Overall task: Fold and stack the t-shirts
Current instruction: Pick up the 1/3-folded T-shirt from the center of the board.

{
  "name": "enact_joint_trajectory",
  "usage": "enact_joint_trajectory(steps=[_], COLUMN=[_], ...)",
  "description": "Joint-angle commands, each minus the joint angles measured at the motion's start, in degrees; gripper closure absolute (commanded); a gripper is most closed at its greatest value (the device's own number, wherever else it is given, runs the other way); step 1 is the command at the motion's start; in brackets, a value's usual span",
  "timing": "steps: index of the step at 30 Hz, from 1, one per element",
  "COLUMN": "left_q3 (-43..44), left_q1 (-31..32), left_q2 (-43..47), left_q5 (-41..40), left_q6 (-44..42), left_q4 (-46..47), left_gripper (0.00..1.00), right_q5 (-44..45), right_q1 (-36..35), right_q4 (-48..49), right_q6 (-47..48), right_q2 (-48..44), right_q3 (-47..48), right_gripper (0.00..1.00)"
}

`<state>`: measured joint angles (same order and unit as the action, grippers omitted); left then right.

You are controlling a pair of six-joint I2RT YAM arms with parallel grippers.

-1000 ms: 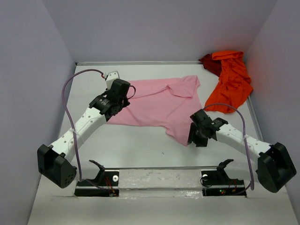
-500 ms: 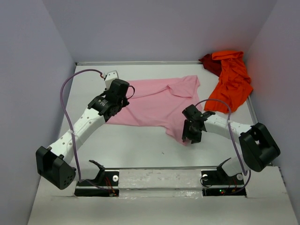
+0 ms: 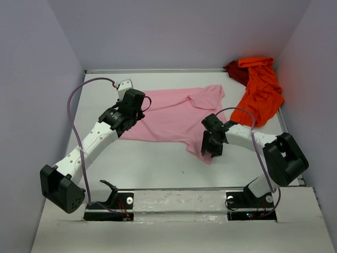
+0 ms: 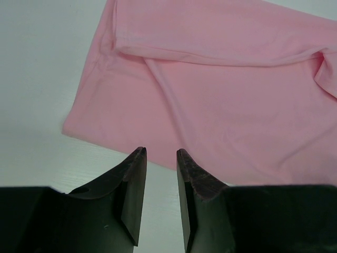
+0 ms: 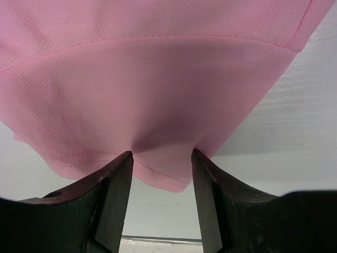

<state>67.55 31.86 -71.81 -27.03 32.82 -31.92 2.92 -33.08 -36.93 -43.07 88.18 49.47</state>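
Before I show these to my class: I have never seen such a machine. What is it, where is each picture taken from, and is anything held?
Two robot arms stand bolted at the near edge of a white table. The wide picture comes from a camera fixed above and behind them: left arm on the left, right arm on the right. Each close-up comes from a wrist camera. A pink t-shirt lies spread out; an orange-red t-shirt and a dark red t-shirt are heaped in the far right corner. The left fingers are open by the pink shirt's edge, holding nothing. The right fingers are open astride its near corner, not pinching it.
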Motion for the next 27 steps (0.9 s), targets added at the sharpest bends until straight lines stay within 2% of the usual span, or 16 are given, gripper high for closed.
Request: enact_joint_trajectory(steps=[1, 12, 19, 27], left_q3=[1.18, 0.31, 0.39, 0.74], left_q1=[0.22, 0.22, 0.14, 0.22], left_q2=[1.5, 1.32, 1.41, 1.85], left_q5=[-1.63, -0.84, -0.4, -0.66], left_q6=[-0.74, -0.47, -0.3, -0.3], left_q4=[0.98, 1.86, 1.78, 1.07], left_gripper=[0.61, 0.61, 0.61, 0.61], right_q5=[0.07, 1.48, -0.02, -0.9], right_q1=[-0.49, -1.02, -1.02, -1.55], right_q4=[-0.77, -6.83, -5.53, -3.77], right_q6=[0.27, 0.88, -0.53, 0.09], right_q2=[-2.13, -10.48, -9.17, -5.66], right_q3=[0.89, 2.91, -0.69, -0.25], right_gripper=[0.46, 0.46, 0.46, 0.46])
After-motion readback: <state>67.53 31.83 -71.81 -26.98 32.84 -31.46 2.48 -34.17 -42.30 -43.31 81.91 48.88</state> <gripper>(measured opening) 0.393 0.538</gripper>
